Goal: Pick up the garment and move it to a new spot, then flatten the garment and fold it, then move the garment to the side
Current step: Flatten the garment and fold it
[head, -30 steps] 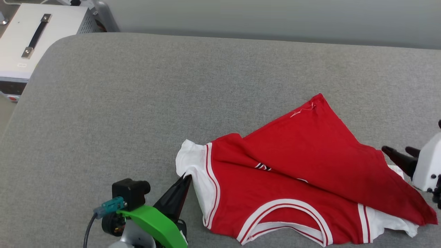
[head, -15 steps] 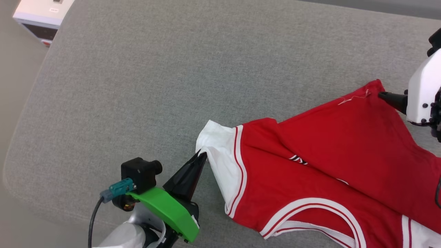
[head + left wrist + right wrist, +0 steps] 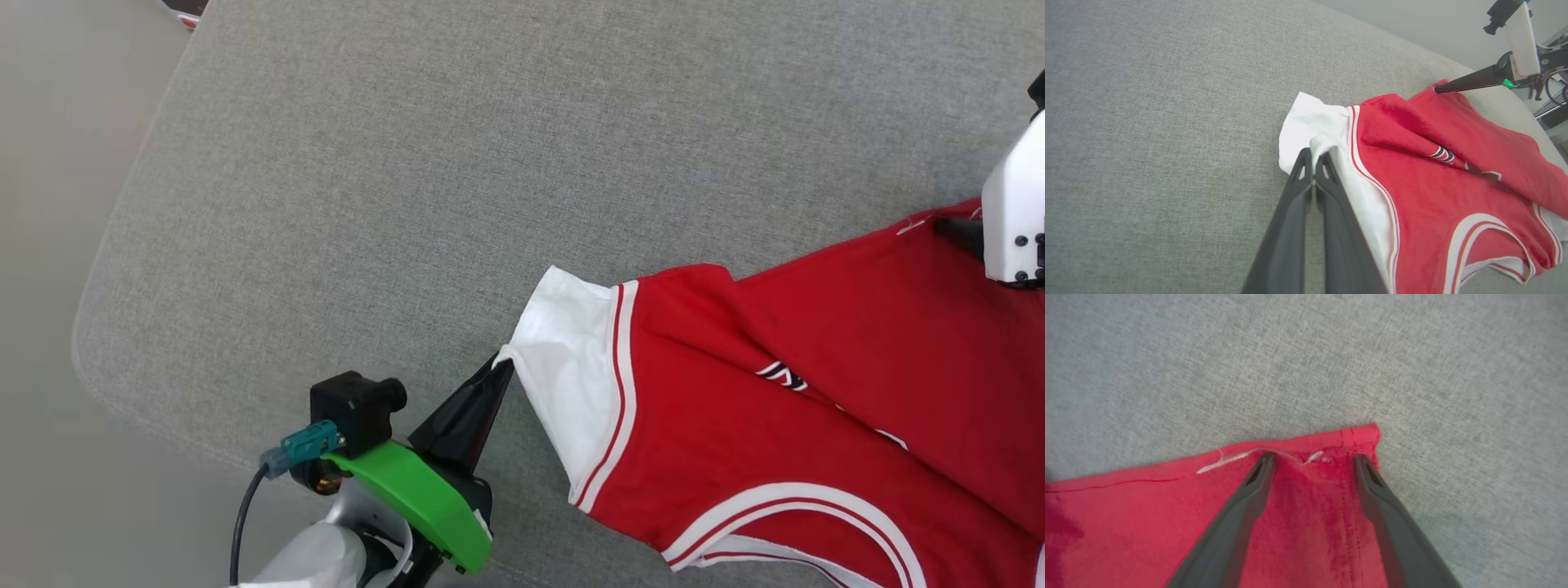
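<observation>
Head view first: my left gripper (image 3: 504, 365) is pinched tight on the edge of the white sleeve (image 3: 571, 359), at the near left end of the shirt (image 3: 775, 425), which lies rumpled on the grey surface (image 3: 408, 163) and runs off to the right. I judge that pinch is an anchor, so the cloth can be drawn taut from the other end. My right gripper (image 3: 959, 233) sits at the far red corner, mostly tucked behind its white housing. Left wrist view: both fingers are pressed together with a fold of sleeve bunched at the tips, and across the shirt the right gripper points at the raised red corner. Right wrist view: the fingers are spread wide and set over the hem corner (image 3: 1363, 435), with a loose white thread (image 3: 1229, 457) trailing along the edge by one fingertip. The picture is soft, so I can't tell whether the tips touch the fabric or hang just above it. Nothing is held on that side yet. The placement makes sense: close there and I'd have two opposite ends to lift, move and spread the shirt flat. Folding is not begun.
</observation>
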